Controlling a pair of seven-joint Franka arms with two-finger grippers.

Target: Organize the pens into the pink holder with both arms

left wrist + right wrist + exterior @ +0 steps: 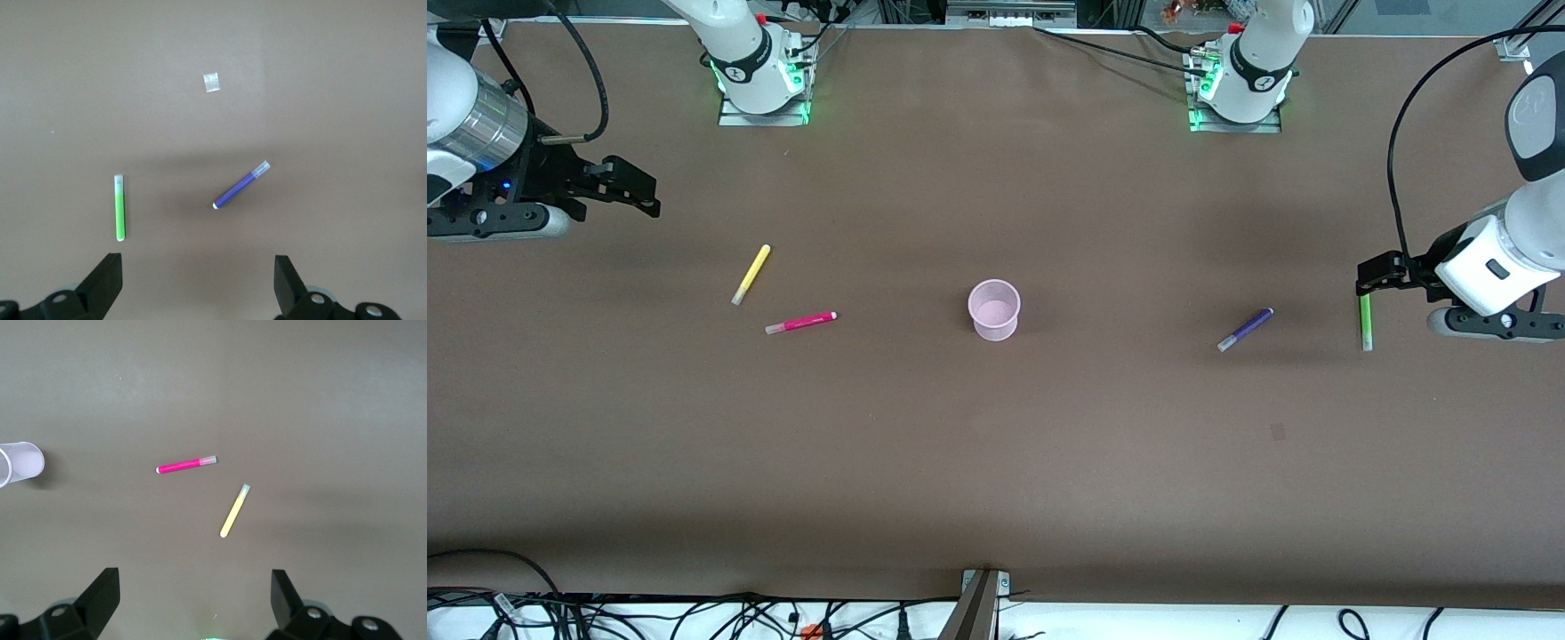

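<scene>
A wide brown tabletop is filling nearly the whole scene, its matte covering lying flat and taking soft, even light with faint shadows. A small darker mark is showing on it toward the left arm's end. Along the nearer edge, black cables are tangling over a white surface, and a grey metal bracket is gripping the edge at the middle. Along the farthest edge, more cables are trailing past metal framing.
</scene>
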